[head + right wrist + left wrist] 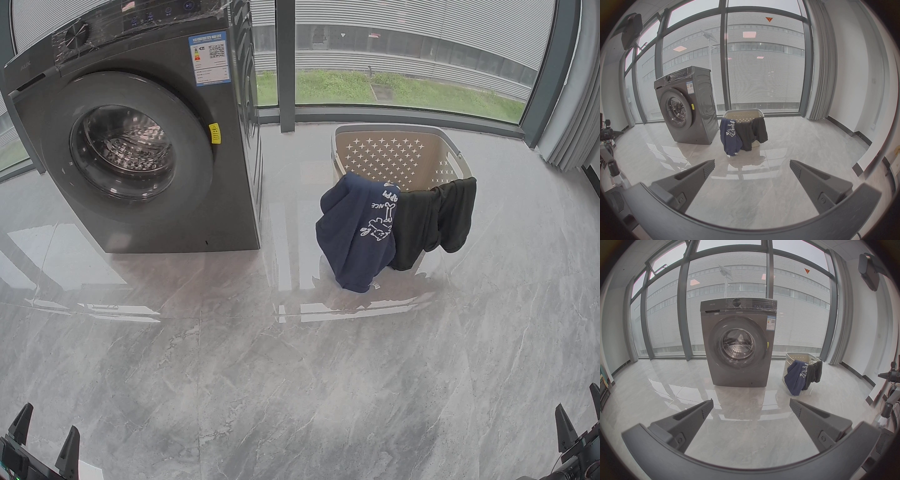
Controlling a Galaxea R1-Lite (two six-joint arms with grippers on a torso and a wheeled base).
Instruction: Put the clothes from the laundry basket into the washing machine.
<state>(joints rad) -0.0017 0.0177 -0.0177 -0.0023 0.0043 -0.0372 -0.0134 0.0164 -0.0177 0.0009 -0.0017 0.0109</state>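
The clothes hang over the front rim of the basket. One is a blue shirt with a white drawing on it. The other is a black cloth, touching the shirt on its right. The blue shirt hangs lower than the black cloth. The basket stands on the grey floor, to the right of the washer, near it but not touching. The washer's round door is closed. A big window is behind both. The left gripper and the right gripper are well apart from the basket. Each has its fingers spread wide and holds nothing.
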